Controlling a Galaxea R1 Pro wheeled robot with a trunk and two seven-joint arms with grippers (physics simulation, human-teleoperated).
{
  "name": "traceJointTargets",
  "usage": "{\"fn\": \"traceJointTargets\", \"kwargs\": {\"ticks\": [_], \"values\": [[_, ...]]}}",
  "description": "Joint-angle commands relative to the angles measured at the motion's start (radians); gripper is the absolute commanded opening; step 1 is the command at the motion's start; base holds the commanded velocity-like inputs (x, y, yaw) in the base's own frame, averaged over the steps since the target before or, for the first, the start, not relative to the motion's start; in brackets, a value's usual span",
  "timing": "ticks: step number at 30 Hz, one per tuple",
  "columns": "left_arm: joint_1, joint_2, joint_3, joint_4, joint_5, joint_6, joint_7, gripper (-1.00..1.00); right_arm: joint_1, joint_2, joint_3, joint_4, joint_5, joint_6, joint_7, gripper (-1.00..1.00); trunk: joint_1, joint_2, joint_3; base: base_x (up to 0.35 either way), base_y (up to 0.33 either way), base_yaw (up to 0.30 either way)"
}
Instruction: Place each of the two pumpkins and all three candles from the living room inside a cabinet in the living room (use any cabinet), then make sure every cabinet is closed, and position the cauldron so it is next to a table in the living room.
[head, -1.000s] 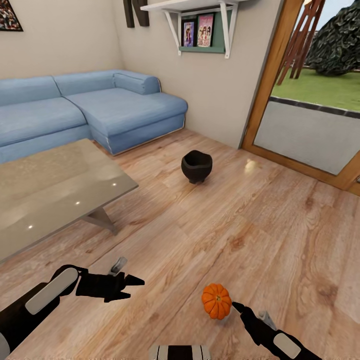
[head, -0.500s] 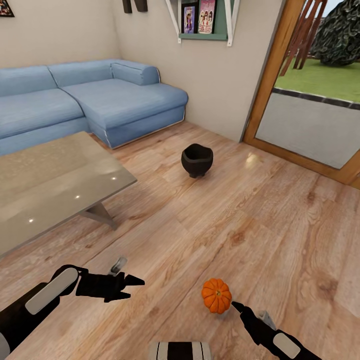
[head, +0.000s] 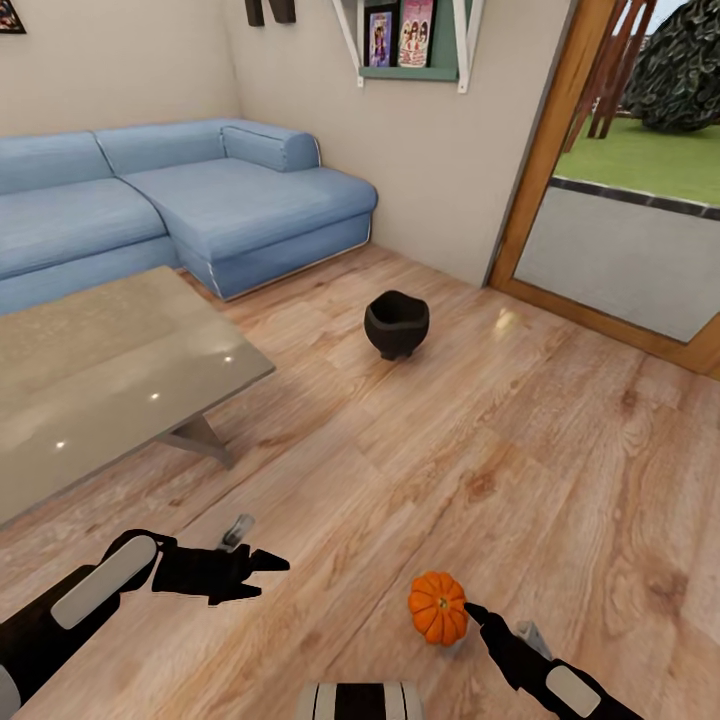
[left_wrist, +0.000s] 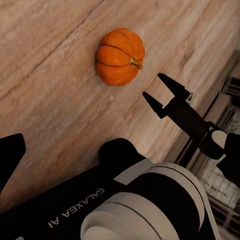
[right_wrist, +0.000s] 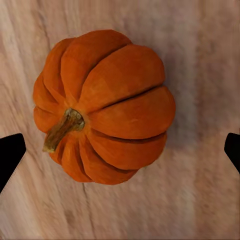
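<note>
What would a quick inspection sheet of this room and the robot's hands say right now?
Surface: wood plank floor, bare around the pumpkin.
Job's things: pumpkin on the floor; black cauldron standing apart from the coffee table.
Clutter: nothing seen.
Grippers: right gripper open, fingers on either side of the pumpkin, not touching it; left gripper open, holding nothing.
Cables: nothing seen.
Surroundings: blue sofa, wall shelf, glass door to a lawn.

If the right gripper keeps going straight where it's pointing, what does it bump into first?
Most likely the pumpkin. The right wrist view looks along the open right gripper, and the pumpkin sits centred between its fingertips on the wood floor, with nothing in between. How far off it is can't be judged exactly.
</note>
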Motion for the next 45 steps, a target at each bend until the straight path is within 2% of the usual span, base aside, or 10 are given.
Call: {"fn": "traceJointTargets", "kwargs": {"ticks": [1,14,31,33,35,38,39,40,43,45], "values": [[-0.001,0.0,-0.002,0.0,-0.009,0.0,-0.01,1.0,0.0,-0.001,0.006,0.0,-0.009,0.003,0.002,1.0,0.0,0.0,-0.001,0.059,0.005,0.0],[-0.001,0.0,-0.002,0.0,-0.008,0.0,-0.012,1.0,0.0,0.0,0.006,0.002,-0.01,0.003,-0.008,1.0,0.0,0.0,-0.001,0.083,0.001,0.0],[-0.001,0.006,0.002,0.0,0.003,0.002,-0.016,1.0,0.0,0.0,0.007,0.002,-0.01,0.002,-0.01,1.0,0.008,-0.004,-0.066,0.0,0.0,0.0],[-0.001,0.019,0.001,-0.009,0.008,0.005,-0.017,1.0,0.0,0.0,0.008,0.002,-0.01,0.002,-0.009,1.0,0.009,-0.005,-0.074,0.0,0.0,0.0],[-0.001,0.044,0.0,-0.04,0.024,0.007,-0.03,1.0,0.0,0.0,0.009,0.001,-0.01,0.002,-0.009,1.0,0.009,-0.005,-0.082,0.0,0.0,0.0],[0.022,0.107,-0.004,-0.131,0.06,0.009,-0.099,1.0,0.0,0.0,0.01,0.001,-0.01,0.002,-0.009,1.0,0.01,-0.006,-0.09,0.0,0.0,0.0],[0.028,0.117,-0.004,-0.146,0.063,0.009,-0.111,1.0,0.0,0.0,0.011,0.001,-0.01,0.002,-0.009,1.0,0.01,-0.006,-0.09,0.0,0.0,0.0],[0.042,0.139,-0.004,-0.183,0.07,0.009,-0.143,1.0,0.0,0.0,0.011,0.001,-0.01,0.002,-0.009,1.0,0.01,-0.006,-0.09,0.0,0.0,0.0],[0.054,0.159,-0.005,-0.219,0.076,0.009,-0.174,1.0,0.0,0.0,0.012,0.0,-0.01,0.0,-0.007,1.0,0.011,-0.006,-0.094,0.0,0.0,0.0],[0.057,0.163,-0.005,-0.241,0.078,0.009,-0.18,1.0,0.0,-0.001,0.013,0.0,-0.01,-0.001,-0.001,1.0,0.012,-0.006,-0.101,0.0,0.0,0.0]]}}
